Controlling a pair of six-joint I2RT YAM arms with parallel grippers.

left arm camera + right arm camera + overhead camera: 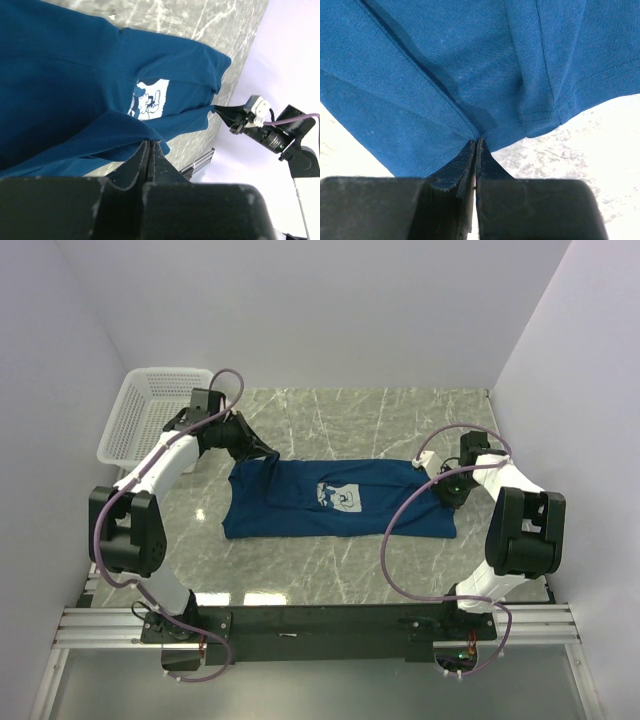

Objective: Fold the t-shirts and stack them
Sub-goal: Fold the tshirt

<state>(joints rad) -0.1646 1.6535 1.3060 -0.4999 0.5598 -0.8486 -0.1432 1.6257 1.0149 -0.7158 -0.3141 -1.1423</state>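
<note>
Item: one t-shirt [300,515], dark navy, short-sleeved, with a pale square cartoon print [338,497] on the chest.
Location: laid lengthwise on the marble surface [350,415] between my two arms, with one layer lapped over at its left end.
My left claw [150,146]: closed, pinching fabric at the far left corner.
My right claw [476,142]: closed on the hem at the opposite end.
Purpose (my judgement): the right claw holds its end down while the left lifts the other end to fold it over.
White mesh basket [150,415]: far left, apart from the shirt.
</note>
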